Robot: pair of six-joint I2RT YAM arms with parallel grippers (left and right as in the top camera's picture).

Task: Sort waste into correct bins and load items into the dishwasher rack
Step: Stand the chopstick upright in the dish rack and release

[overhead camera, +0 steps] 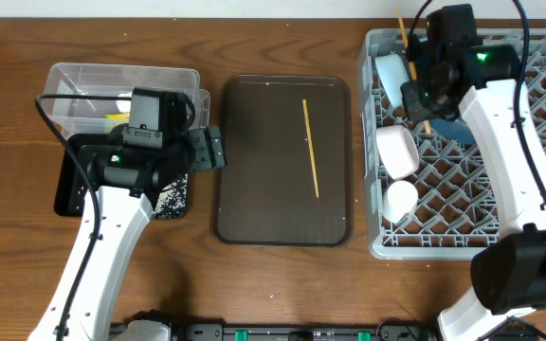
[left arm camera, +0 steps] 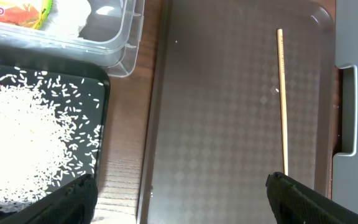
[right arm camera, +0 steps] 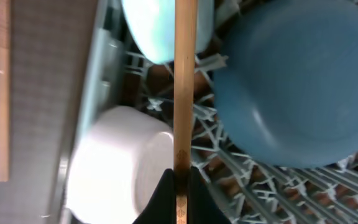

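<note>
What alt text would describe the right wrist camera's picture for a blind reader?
The right tool pinches a wooden chopstick above the grey rack, which holds a white bowl, a light blue bowl and a dark blue plate. A second chopstick lies on the brown tray at left.

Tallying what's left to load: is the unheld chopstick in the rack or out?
Out. The unheld chopstick lies flat on the brown tray, beside the rack; the right gripper pinches the other chopstick over the rack.
</note>
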